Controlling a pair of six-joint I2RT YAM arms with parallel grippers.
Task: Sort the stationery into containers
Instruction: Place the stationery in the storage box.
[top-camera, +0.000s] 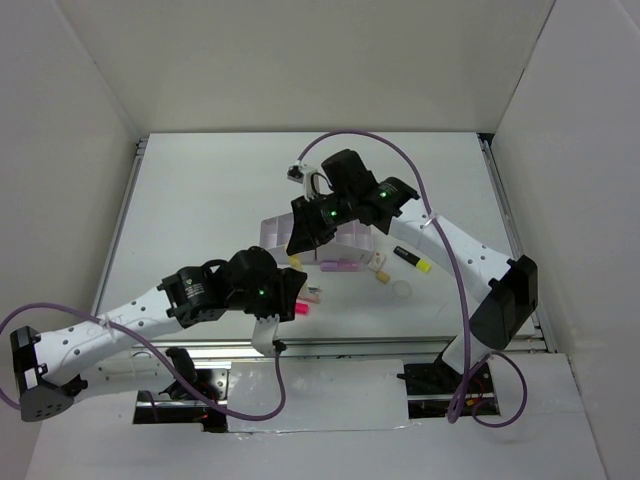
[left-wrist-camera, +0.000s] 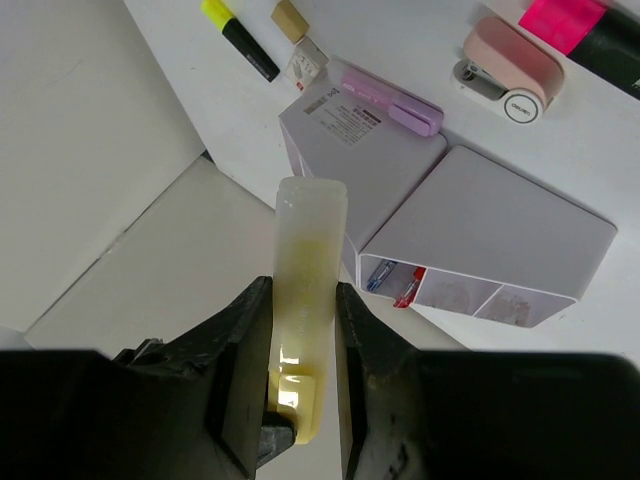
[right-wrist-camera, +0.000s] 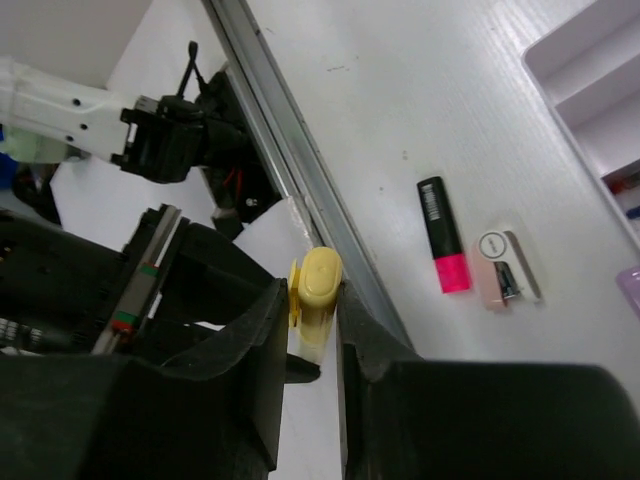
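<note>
Two grips to report. My left gripper (left-wrist-camera: 300, 300) is clamped narrow on the cream stick (left-wrist-camera: 310, 250), which juts past the tips toward the white organiser (left-wrist-camera: 490, 230) mid-worktop. My right gripper (right-wrist-camera: 313, 298) pinches the yellow end of the same stick close by the organiser. A black-pink highlighter (right-wrist-camera: 443, 235) and a pink stapler (right-wrist-camera: 505, 268) lie side by side toward the near edge. The purple marker (left-wrist-camera: 390, 100) lies against the organiser's wall.

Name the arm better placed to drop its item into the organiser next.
Right, probably: from above, the right gripper, jaws on the yellow end of the cream stick, hangs over the organiser; the left gripper holds the cream stick nearer the front edge.
</note>
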